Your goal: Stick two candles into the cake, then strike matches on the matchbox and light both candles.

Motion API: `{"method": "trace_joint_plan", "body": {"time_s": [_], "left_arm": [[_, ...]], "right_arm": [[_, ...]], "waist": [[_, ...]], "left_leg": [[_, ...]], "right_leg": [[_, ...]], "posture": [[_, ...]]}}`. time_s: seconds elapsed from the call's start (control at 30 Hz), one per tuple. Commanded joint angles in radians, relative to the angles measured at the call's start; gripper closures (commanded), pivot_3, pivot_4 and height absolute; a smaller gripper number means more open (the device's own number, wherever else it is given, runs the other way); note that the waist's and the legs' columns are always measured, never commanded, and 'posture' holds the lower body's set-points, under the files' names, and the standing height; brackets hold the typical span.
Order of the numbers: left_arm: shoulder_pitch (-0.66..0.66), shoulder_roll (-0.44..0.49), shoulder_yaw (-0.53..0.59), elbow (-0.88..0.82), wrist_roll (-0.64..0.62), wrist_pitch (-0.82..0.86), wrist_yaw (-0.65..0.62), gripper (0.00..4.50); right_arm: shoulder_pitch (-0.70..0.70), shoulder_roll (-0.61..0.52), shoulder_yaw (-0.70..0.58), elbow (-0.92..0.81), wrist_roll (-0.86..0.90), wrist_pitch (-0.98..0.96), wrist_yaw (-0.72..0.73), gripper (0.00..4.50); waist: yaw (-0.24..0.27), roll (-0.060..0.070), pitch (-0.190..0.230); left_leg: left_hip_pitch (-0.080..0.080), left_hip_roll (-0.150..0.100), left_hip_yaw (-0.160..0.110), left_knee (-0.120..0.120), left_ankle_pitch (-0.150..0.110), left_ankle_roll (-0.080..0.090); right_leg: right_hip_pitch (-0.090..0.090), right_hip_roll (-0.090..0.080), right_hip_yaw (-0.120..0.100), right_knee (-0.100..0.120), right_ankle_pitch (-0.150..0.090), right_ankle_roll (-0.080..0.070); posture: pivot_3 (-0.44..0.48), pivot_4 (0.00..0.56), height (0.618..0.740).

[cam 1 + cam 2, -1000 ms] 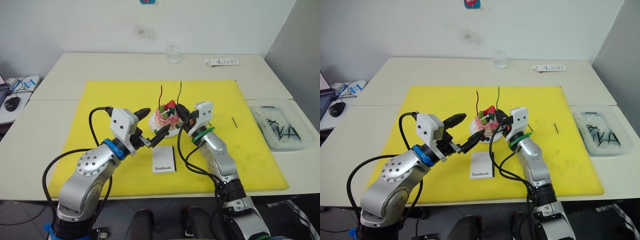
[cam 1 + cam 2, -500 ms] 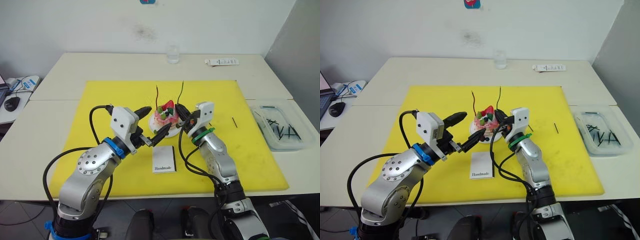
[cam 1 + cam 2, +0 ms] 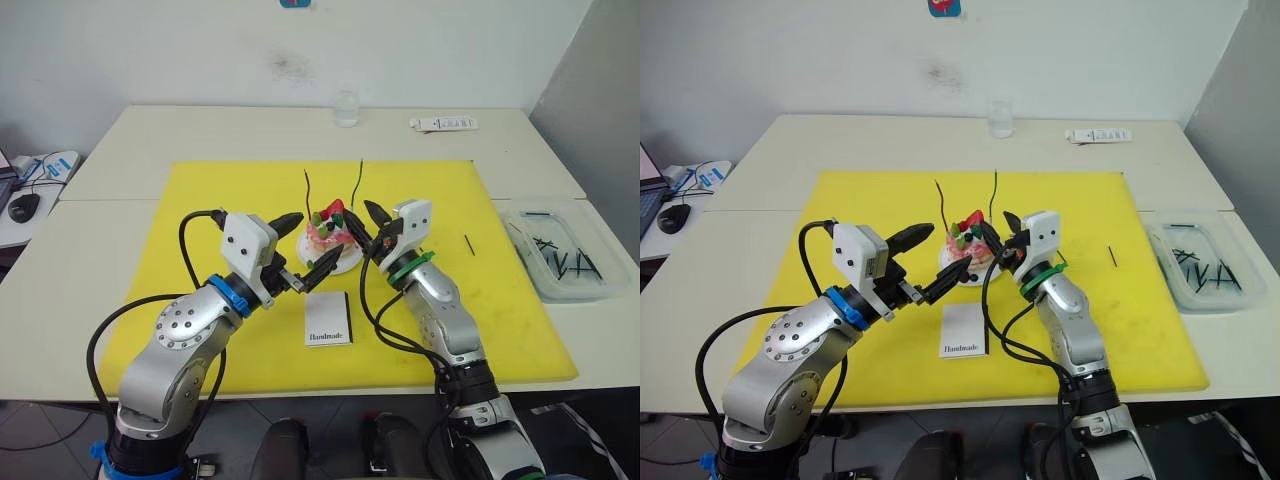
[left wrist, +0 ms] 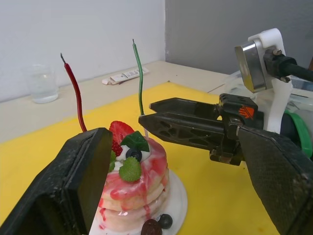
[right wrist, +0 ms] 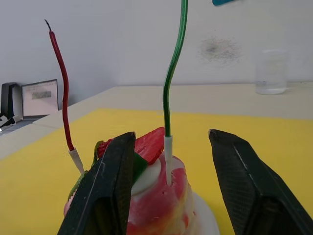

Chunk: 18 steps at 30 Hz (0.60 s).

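Note:
The pink cake (image 3: 330, 236) stands on its white plate (image 3: 347, 264) in the middle of the yellow mat (image 3: 200, 200). Both candles are stuck in its top, the red candle (image 3: 308, 195) on the left and the green candle (image 5: 172, 73) on the right. My right gripper (image 3: 365, 230) is open, with one finger on each side of the green candle's base and clear of it. From the left, my left gripper (image 3: 305, 245) is open around the cake's near side, holding nothing. Just in front of the cake lies the matchbox (image 3: 328, 320). A single match (image 3: 467, 243) lies on the mat to the right.
At the right table edge, a clear tray (image 3: 600, 283) holds several dark matches. A glass of water (image 3: 346, 108) and a white tube (image 3: 443, 124) stand behind the mat. A mouse (image 3: 25, 207) sits far left.
My right gripper has opened off the green candle and drawn back slightly to the right. The candle tops have shifted a little left. The left arm has barely moved.

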Motion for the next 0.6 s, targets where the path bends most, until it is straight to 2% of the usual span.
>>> {"method": "trace_joint_plan", "body": {"time_s": [0.03,0.1,0.23,0.37,0.47,0.53,0.6], "left_arm": [[-0.029,0.005,0.010,0.002,-0.008,-0.019,-0.014,0.02],[-0.037,0.017,0.025,0.009,-0.021,-0.013,-0.028,0.02],[-0.025,0.087,0.066,0.042,-0.054,-0.015,-0.115,0.02],[-0.017,0.158,0.148,0.056,-0.206,0.076,-0.205,0.02],[0.014,0.226,0.272,0.058,-0.493,0.274,-0.224,0.02],[0.022,0.297,0.334,0.078,-0.693,0.410,-0.212,0.02],[0.013,0.433,0.351,0.170,-0.911,0.608,-0.181,0.02]], "right_arm": [[0.002,-0.031,-0.003,-0.123,0.038,0.043,0.031,2.03],[0.012,-0.058,0.000,-0.172,0.055,0.080,0.054,2.03],[0.071,-0.202,0.005,-0.303,0.107,0.178,0.177,2.03],[0.109,-0.374,-0.025,-0.391,0.171,0.281,0.287,2.03],[0.133,-0.513,-0.010,-0.436,0.200,0.337,0.401,2.63],[0.133,-0.568,0.015,-0.448,0.188,0.351,0.435,3.31],[0.126,-0.595,0.054,-0.457,0.167,0.364,0.452,4.06]], "waist": [[0.000,0.000,0.000],[0.000,0.000,0.000],[0.001,0.000,0.000],[0.002,0.000,0.000],[-0.001,-0.001,0.001],[-0.003,-0.003,0.002],[-0.004,-0.005,0.003]], "left_leg": [[0.000,0.000,0.000,0.000,0.000,0.000],[0.000,0.000,0.000,0.000,0.000,0.000],[0.000,0.000,0.000,-0.001,0.000,0.000],[0.000,0.000,0.001,-0.001,0.000,0.000],[0.000,0.000,0.001,-0.001,0.000,0.000],[0.000,0.000,0.001,-0.001,0.000,0.000],[0.000,0.000,-0.001,-0.001,0.000,0.000]], "right_leg": [[0.000,0.000,0.000,0.000,0.000,0.000],[0.000,0.000,0.000,0.000,0.000,0.000],[0.000,0.000,-0.001,-0.002,0.000,0.000],[0.000,0.000,0.000,-0.002,0.000,0.000],[0.000,0.000,0.000,-0.003,0.000,0.000],[0.000,0.000,-0.001,-0.003,-0.001,0.000],[-0.001,0.001,-0.003,-0.002,-0.001,-0.001]], "posture": [[0.000,0.150,0.740],[0.000,0.150,0.740],[0.000,0.150,0.740],[0.000,0.150,0.740],[0.000,0.150,0.740],[0.000,0.150,0.740],[0.000,0.150,0.740]]}}
